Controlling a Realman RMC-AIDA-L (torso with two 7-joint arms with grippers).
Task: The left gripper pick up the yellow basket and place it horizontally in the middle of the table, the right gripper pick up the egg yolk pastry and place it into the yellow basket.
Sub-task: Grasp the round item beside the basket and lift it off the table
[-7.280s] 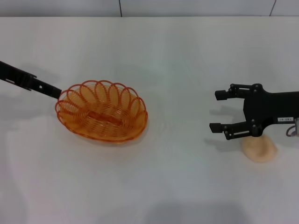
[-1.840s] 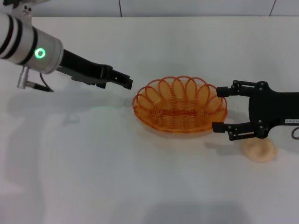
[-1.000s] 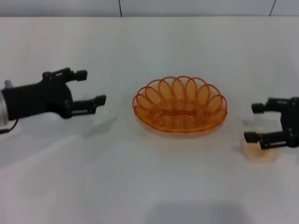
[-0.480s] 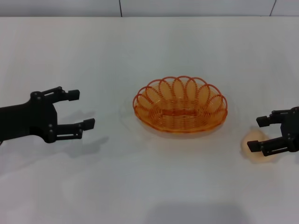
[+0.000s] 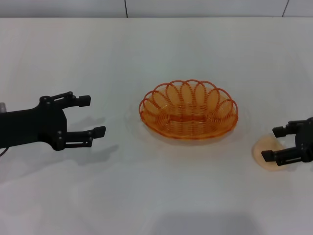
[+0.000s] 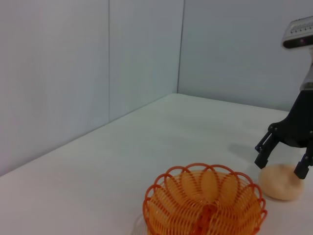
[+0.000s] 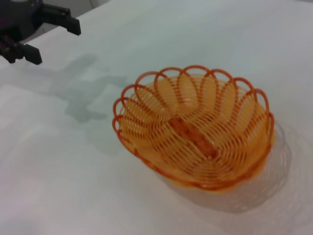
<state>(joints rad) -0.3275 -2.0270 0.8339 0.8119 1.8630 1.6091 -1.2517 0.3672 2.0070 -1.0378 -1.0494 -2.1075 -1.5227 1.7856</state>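
The yellow basket (image 5: 189,109) lies lengthwise in the middle of the white table (image 5: 161,191) and is empty. It also shows in the left wrist view (image 6: 205,205) and the right wrist view (image 7: 195,129). My left gripper (image 5: 93,115) is open and empty, well to the left of the basket. My right gripper (image 5: 274,144) is open, its fingers on either side of the egg yolk pastry (image 5: 268,148) at the right edge. In the left wrist view the right gripper (image 6: 281,156) stands over the pastry (image 6: 280,181).
A wall with panel seams (image 5: 125,8) runs along the table's far edge. In the right wrist view the left gripper (image 7: 49,34) shows far off beyond the basket.
My left gripper has let go of the basket in the middle and drawn back to the left. My right gripper has moved right and down around the pastry.
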